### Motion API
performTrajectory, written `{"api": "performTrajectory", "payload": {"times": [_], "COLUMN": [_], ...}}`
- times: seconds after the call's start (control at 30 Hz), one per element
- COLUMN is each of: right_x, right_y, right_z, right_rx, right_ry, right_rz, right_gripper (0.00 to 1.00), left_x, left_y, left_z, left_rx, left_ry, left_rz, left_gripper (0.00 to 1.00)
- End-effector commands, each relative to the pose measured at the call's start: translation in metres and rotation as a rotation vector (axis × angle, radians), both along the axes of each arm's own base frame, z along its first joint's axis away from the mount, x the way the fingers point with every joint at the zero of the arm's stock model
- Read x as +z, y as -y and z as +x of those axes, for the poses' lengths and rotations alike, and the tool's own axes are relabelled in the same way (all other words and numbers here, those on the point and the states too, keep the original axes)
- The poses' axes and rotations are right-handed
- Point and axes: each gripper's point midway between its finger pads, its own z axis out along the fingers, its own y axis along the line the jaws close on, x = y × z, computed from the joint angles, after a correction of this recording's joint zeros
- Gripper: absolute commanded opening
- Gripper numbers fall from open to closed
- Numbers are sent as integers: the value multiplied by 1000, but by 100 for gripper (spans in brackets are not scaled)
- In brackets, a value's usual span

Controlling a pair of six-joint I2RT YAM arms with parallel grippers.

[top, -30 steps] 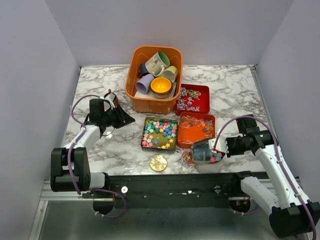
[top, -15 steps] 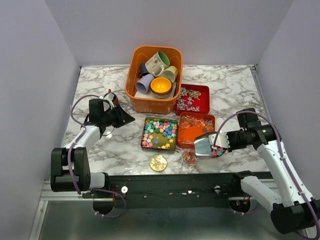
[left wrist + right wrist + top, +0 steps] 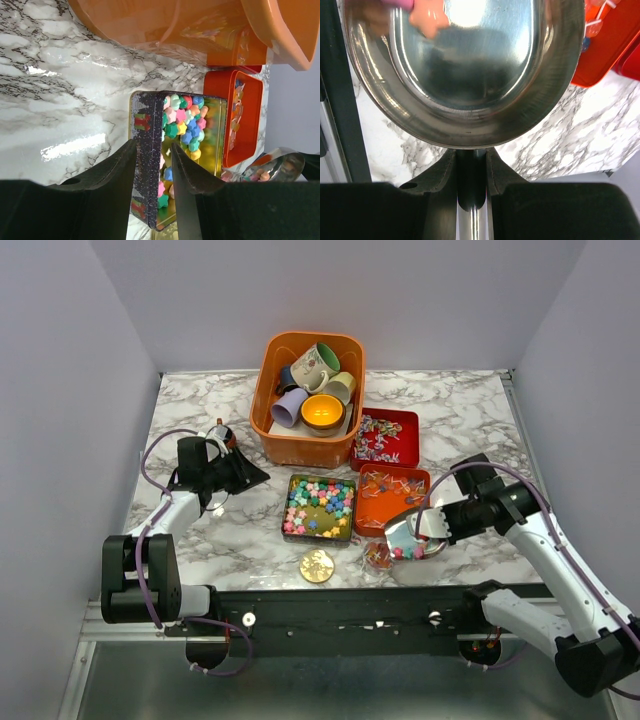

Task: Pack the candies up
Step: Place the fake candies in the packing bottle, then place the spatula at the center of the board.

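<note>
Pastel star-shaped candies [image 3: 320,504] fill a dark tin [image 3: 319,536] at the table's middle; the left wrist view shows them too [image 3: 182,120]. Orange-red candies lie in an orange tray [image 3: 375,517], and speckled wrapped ones in a red tray [image 3: 408,440]. My right gripper [image 3: 440,523] is shut on the handle of a metal scoop [image 3: 403,534]. The scoop holds a few coloured candies and is tipped over a small clear bag [image 3: 378,556]. In the right wrist view the scoop bowl [image 3: 465,75] fills the upper middle of the frame. My left gripper [image 3: 258,479] is slightly open and empty, left of the tin.
An orange basket [image 3: 272,425] of ceramic mugs stands at the back middle. A gold round lid [image 3: 317,566] lies near the front edge beside the bag. The black rail runs along the near edge. Grey walls close both sides.
My right gripper lifted the scoop, then carried it slightly left and tipped it down toward the small bag. The left arm has not moved.
</note>
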Motion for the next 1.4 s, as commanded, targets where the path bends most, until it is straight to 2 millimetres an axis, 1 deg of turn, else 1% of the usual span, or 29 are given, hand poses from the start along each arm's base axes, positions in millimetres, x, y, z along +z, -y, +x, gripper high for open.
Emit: {"api": "performTrajectory", "payload": {"times": [0.0,0.5,0.53,0.6,0.67,0.7,0.73,0.8,0.83,0.87,0.9,0.93,0.97,1.0,1.03,1.07,1.13,1.17,1.2,1.23,1.3,1.33,1.37], "right_x": [11,15,16,19,24,28,31,43,43,50,52,54,56,58,56,56,53,61,44,39,20,14,11], "right_y": [7,11,14,14,17,8,13,8,18,20,21,30,34,36,48,53,72,79,84,93,104,108,111], "right_z": [8,4,4,5,10,11,14,30,38,53,61,69,87,96,104,123,141,154,166,171,190,194,202], "right_rx": [-39,-26,-55,-97,-205,-236,-347,-460,-603,-662,-715,-832,-877,-918,-1029,-1070,-1222,-1256,-1315,-1402,-1491,-1538,-1539], "right_ry": [32,48,57,78,100,94,89,118,111,151,156,165,196,208,213,237,248,268,212,189,143,132,152], "right_rz": [-43,-73,-81,-54,-3,77,131,249,303,358,404,456,497,529,567,593,637,669,662,683,676,683,695], "right_gripper": [1,1,1,1,1,1,1,1,1,1,1,1,1,1,1,1,1,1,1,1,1,1,1], "left_x": [1,2,2,3,4,5,9,10,12,14,15,17,18,20,23,25,30,33,34,36,41,44,47], "left_y": [-1,-1,0,0,0,-1,-1,-2,-3,-3,-4,-5,-6,-6,-6,-6,-6,-8,-9,-10,-13,-14,-16], "left_z": [1,5,5,4,1,1,0,-4,-5,-8,-8,-9,-10,-11,-12,-13,-14,-13,-13,-13,-11,-10,-9], "left_rx": [9,12,10,8,1,-2,-9,-30,-37,-45,-56,-59,-64,-67,-78,-88,-109,-107,-110,-114,-113,-111,-109], "left_ry": [10,11,11,5,-3,-2,11,5,10,-1,14,21,21,30,51,62,89,90,91,97,115,126,133], "left_rz": [-18,-26,-29,-28,-24,-19,-12,14,26,34,52,62,74,83,93,97,120,133,144,155,173,180,192], "left_gripper": [43,43,43,43,43,43,43,43,43,43,43,43,44,44,45,45,45,45,45,45,45,45,45]}}
